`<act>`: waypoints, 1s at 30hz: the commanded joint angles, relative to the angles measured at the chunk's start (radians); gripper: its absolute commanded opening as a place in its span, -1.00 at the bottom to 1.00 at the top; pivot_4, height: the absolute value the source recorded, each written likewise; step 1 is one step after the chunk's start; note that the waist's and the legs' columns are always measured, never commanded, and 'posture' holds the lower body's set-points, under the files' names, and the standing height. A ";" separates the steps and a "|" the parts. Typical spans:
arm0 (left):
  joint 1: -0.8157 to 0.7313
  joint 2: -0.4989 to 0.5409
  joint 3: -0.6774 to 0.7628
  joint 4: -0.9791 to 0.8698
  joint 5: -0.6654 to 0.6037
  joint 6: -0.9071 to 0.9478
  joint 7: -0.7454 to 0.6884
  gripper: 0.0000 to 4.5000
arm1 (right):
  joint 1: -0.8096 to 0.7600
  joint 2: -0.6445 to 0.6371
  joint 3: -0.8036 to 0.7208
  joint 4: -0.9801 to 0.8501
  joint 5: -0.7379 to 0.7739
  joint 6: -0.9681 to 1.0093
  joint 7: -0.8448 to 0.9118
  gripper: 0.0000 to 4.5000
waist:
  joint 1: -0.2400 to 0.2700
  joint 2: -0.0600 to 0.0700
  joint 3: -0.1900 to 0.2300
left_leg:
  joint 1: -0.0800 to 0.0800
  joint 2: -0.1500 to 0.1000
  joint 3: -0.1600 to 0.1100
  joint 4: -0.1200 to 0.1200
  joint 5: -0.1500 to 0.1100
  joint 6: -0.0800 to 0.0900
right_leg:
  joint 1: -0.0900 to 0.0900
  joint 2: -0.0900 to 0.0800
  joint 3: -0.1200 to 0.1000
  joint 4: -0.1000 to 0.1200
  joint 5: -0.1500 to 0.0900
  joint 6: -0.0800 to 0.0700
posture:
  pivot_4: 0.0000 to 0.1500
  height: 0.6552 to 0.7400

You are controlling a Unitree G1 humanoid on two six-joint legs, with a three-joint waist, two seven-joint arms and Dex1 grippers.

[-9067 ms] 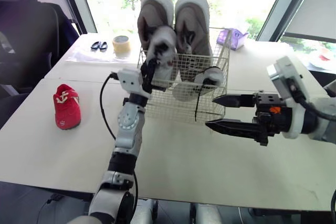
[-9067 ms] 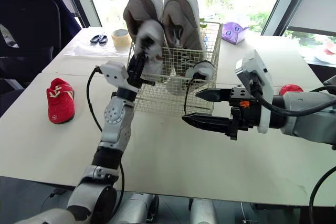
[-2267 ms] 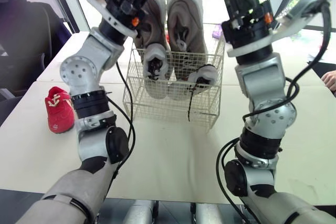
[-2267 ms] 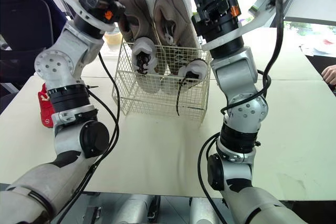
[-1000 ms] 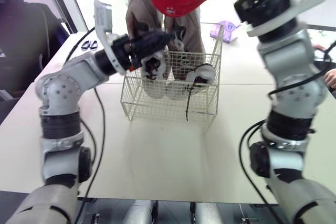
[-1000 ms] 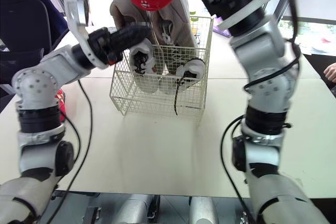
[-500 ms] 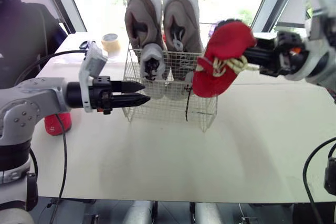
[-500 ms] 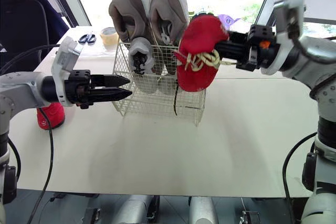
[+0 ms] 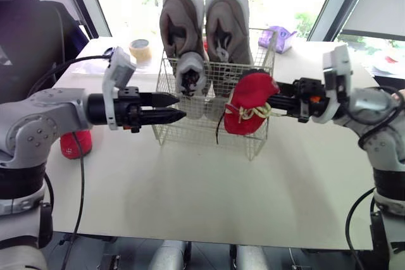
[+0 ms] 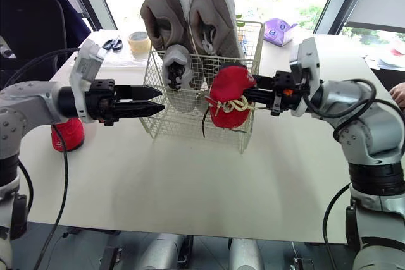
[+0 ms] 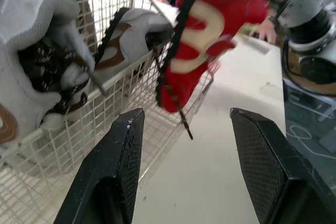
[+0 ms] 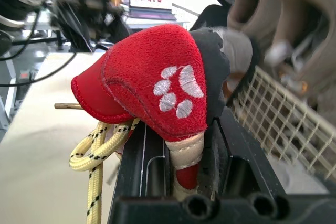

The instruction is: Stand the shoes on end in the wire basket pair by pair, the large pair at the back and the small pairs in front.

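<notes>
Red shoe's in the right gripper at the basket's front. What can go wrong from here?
1. The red shoe hangs from the right gripper by one edge, so it may swing or slip.
2. Its loose yellow lace dangles beside the wire basket mesh and may snag.
3. The open left gripper hovers close to the basket's front left and may nudge it.

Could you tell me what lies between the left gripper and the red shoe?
Left eye view: the basket's front mesh and a hanging black lace separate the left gripper from the red shoe.

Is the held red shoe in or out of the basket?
Out: right gripper holds red shoe before basket's front wires.
</notes>
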 commanded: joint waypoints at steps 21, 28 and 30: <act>-0.004 0.058 0.024 -0.004 0.006 0.013 -0.014 0.19 | 0.023 -0.106 -0.132 -0.127 0.039 0.128 0.014 0.73 | -0.003 0.000 0.000 | 0.000 0.000 0.000 0.000 0.000 0.000 | 0.000 0.000 0.000 0.000 0.000 0.000 | 1.00 -0.90; -0.029 0.122 0.070 0.080 0.005 0.025 -0.037 0.78 | 0.010 -0.209 -0.222 -0.240 0.166 0.294 -0.055 0.75 | 0.000 0.000 0.000 | 0.000 0.001 0.000 0.000 0.000 0.000 | 0.000 0.000 0.000 0.000 -0.001 -0.003 | 1.00 -0.90; -0.082 0.146 0.132 0.159 0.015 0.022 0.018 0.99 | -0.012 -0.237 -0.256 -0.191 0.143 0.287 -0.084 0.86 | 0.000 -0.001 0.000 | 0.000 0.001 0.000 0.000 0.000 0.000 | 0.000 0.000 0.000 0.000 -0.001 -0.003 | 1.00 -0.90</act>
